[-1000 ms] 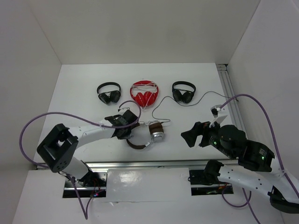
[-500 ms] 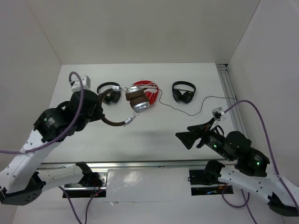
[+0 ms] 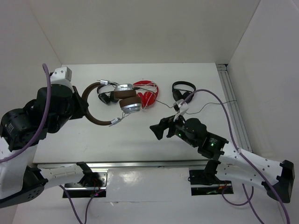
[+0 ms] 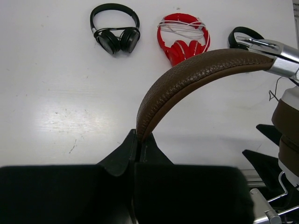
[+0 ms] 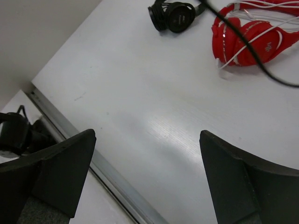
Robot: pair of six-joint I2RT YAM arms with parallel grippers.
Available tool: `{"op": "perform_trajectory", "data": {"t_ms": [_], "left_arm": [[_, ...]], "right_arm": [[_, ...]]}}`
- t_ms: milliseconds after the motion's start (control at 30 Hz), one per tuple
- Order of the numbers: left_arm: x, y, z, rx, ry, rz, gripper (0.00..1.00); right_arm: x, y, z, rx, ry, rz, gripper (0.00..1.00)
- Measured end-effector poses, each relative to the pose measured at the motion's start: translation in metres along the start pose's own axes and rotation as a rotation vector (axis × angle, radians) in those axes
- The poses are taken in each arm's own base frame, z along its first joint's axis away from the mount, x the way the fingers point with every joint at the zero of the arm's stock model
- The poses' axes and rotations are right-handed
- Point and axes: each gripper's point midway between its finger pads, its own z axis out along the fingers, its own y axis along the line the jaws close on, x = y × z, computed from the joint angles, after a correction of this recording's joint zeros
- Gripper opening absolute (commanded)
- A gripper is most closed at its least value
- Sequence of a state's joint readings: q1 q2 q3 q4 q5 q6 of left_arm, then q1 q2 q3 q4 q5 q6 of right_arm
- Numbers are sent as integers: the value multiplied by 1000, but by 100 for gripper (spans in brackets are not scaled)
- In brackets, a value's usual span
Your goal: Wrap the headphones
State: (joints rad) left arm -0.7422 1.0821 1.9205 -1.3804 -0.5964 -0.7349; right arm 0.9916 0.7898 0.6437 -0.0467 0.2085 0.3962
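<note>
My left gripper (image 4: 139, 140) is pinched tight on the brown headband of the headphones (image 3: 130, 103). In the last second I have raised them off the front of the table (image 3: 117, 140), so they now hang in the air over its left half, cups dangling in front of the red pair (image 3: 145, 93) and one black pair (image 3: 108, 93). Their thin dark cable (image 3: 205, 105) trails away to the right, slack and unwound. My right gripper (image 3: 161, 130) has swung in from the right edge toward the middle, jaws spread wide and empty. I judge the pickup done and the wrapping not yet begun: with the headband held aloft, my free gripper is placed to go after that loose cable.
</note>
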Motion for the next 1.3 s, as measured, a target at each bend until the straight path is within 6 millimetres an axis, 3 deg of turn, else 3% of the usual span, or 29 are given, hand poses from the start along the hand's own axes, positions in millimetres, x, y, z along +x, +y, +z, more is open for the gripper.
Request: {"op": "perform_trajectory", "data": {"t_ms": [167,367,567,667,833,1100,1167,1200,1300], "left_arm": [[6,9,-4,-6,15,28,0],[12,13,-3,-19,30,38,0],[23,15,3,-34,64,58,0],[27,15,5,-35,78,65,0],[31,18,2,-29,81,64,0],[30,21,-4,-13,68,52,0],[30,20,-4,-8,69,51,0],[30,20,-5,-6,68,50,0],[30,21,-6,-3,67,49,0]], "right_arm": [[-10,-7,-1,36,-34,-37,98],[-46,0,-22,16,-131,-55,98],[-60,-15,-32,92,-189,-80,99],[-53,-24,-23,144,-163,-109,99],[-21,-36,1,196,-47,-171,99],[-29,-39,7,205,-75,-172,97],[-29,-50,12,240,-72,-173,84],[-27,-57,15,256,-61,-173,69],[-18,-77,27,295,-18,-161,48]]}}
